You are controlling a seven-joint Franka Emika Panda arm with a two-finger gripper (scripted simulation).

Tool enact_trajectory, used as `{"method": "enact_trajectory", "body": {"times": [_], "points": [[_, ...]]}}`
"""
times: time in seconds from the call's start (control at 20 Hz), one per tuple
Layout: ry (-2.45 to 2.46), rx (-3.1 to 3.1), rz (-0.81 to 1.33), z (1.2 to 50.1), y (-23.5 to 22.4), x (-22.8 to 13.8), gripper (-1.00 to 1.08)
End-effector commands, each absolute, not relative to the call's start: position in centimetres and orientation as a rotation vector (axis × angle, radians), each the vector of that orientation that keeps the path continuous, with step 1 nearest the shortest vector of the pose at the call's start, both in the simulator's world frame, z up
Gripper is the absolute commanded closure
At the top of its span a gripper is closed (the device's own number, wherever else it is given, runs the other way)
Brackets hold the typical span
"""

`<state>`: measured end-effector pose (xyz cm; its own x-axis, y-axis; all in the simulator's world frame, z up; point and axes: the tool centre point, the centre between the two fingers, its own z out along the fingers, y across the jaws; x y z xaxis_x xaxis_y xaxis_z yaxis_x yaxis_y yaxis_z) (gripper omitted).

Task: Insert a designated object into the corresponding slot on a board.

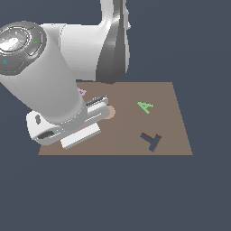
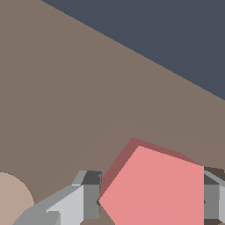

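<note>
Pentagon (image 2: 156,189) sat between the gripper's (image 2: 151,197) fingers (image 2: 90,195), which pressed its two sides, clamped on it, over the board (image 2: 66,88). A tan disc (image 2: 13,197) lay just beside one finger. Farther from the gripper, a green A (image 1: 145,107) and a dark T cutout (image 1: 151,140) marked the board.

The only readable character is a green letter A (image 1: 145,107), a small flat piece lying on the brown board (image 1: 171,99) in the exterior view, toward that view's right. A dark cutout (image 1: 151,140) nearer the board's front edge has the shape of a letter T. No printed text, brand, number or label shows in either view.
</note>
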<state>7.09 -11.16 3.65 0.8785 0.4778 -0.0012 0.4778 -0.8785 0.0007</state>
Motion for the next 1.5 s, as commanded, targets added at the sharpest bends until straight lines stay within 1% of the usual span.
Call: {"method": "enact_trajectory", "body": {"times": [0.0, 0.5, 1.15, 1.2, 1.45], "points": [[0.84, 3.026, -0.001, 3.8, -12.3, 7.0, 1.08], [0.99, 2.98, -0.002, 4.0, -15.1, 7.1, 1.08], [1.008, 2.974, -0.002, 3.0, -15.4, 7.2, 1.08], [1.008, 2.974, -0.002, 3.0, -15.4, 7.2, -0.92], [1.008, 2.974, -0.002, 3.0, -15.4, 7.2, -0.92]]}}
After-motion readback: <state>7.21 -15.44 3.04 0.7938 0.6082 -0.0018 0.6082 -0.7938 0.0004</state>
